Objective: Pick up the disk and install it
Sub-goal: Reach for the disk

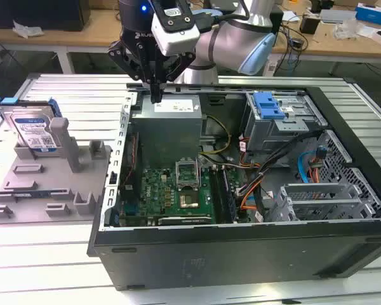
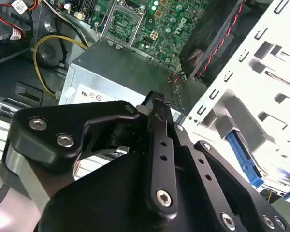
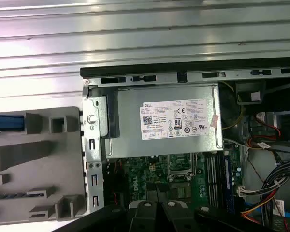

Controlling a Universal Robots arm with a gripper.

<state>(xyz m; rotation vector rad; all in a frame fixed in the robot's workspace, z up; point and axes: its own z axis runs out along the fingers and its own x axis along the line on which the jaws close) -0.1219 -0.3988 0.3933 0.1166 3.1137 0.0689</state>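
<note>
In the exterior view the arm's upper part runs off the top edge. The gripper hangs over the far corner of the open computer case, on the exterior view's left, just above the power supply. Its fingers are pressed together into one thin point with nothing between them. The disk stands on edge in the grey fixture plate, at the plate's far corner near the worktop's edge on the exterior view's left. It is well apart from the gripper. It is a flat silver body with a white-and-blue label facing the camera and a blue frame along its top and one side. A grey upright post covers part of its lower half.

In the second wrist view the black gripper blocks much of the scene. Its fingers lie closed against each other, and a ribbed tip sits above the power supply. The motherboard lies beyond. A blue strip beside glaring white metal is too washed out to identify.

In the first wrist view the gripper is cut off at the picture's edge, its fingers meeting and empty. The labelled power supply fills the case corner. Beside the case lies the fixture plate. On it the disk shows as a blue edge, the rest cut off.
</note>
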